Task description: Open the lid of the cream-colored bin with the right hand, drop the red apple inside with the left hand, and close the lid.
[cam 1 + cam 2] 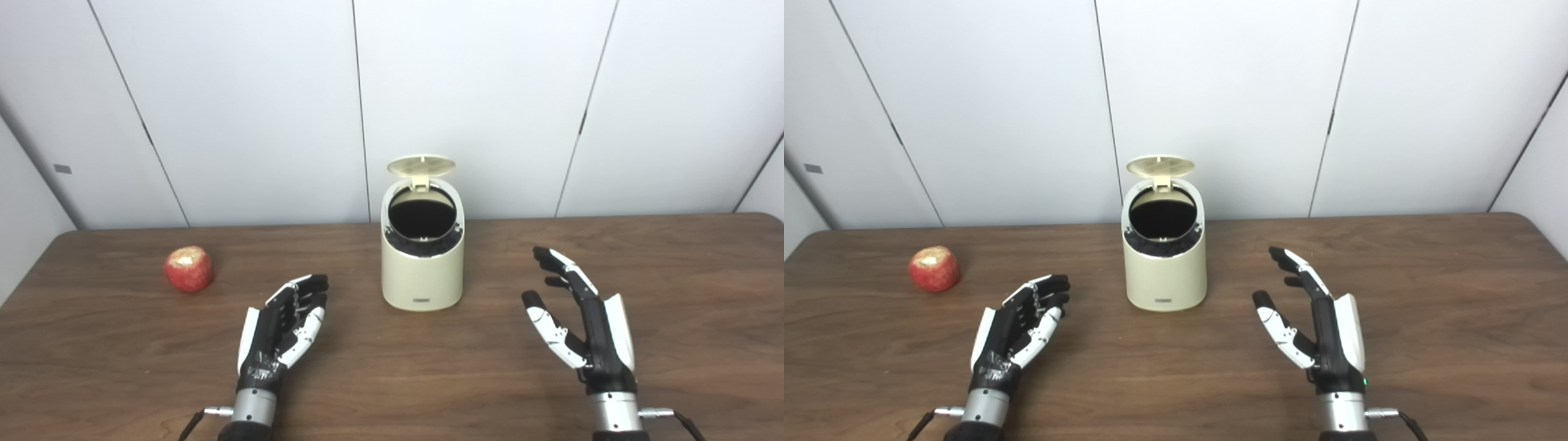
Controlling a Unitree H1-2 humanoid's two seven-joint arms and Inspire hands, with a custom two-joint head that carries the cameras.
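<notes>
Setting: dark wooden tabletop (674,294) before white wall panels.
Left robot hand (283,327): empty, fingers together and partly curled, low over the tabletop.
Right robot hand (582,318): empty, fingers apart, palm facing inward.
Cream-colored bin (422,269): upright between both hands, lid (421,165) raised.
Red apple (188,268): far left, well apart from the bin.

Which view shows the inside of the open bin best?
Left eye view: the bin sits near centre and its dark opening shows slightly wider. Right eye view shows the same opening, left of centre. Neither reveals the bottom.
</notes>
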